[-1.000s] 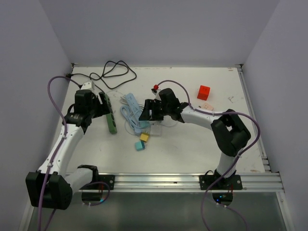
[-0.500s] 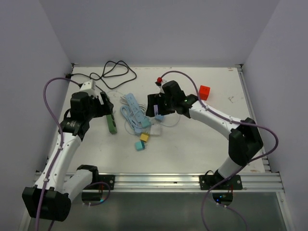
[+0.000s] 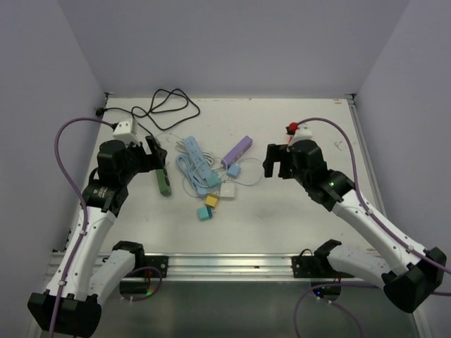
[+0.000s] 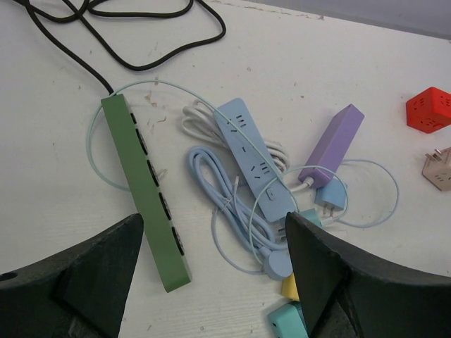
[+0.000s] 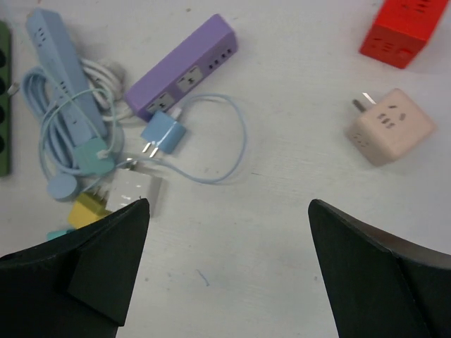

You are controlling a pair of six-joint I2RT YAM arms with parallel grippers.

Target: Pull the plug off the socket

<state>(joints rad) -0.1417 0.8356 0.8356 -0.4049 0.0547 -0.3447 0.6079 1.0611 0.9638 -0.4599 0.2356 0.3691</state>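
The blue plug [image 5: 163, 135] is lying loose on the white bench [image 5: 282, 267] with its 2 prongs showing. It is sitting just beside the near end of the purple socket strip [image 5: 180, 67] and is not seated in it, so I am judging the pull done.

The left end effector [image 4: 213, 253] is hanging spread wide above the green strip [image 4: 144, 190] and the blue strip [image 4: 246, 148], pinching nothing. The right end effector [image 5: 225, 232] is hovering just as wide, well apart from the plug and also empty.

I am guessing the plug is light, hard and smooth, trailing a thin soft lead. The flat sides of its body are offering the better hold, not the lead. The purple socket strip is looking light enough to slide unless pinned. I am seeing no box, tray or bin here.
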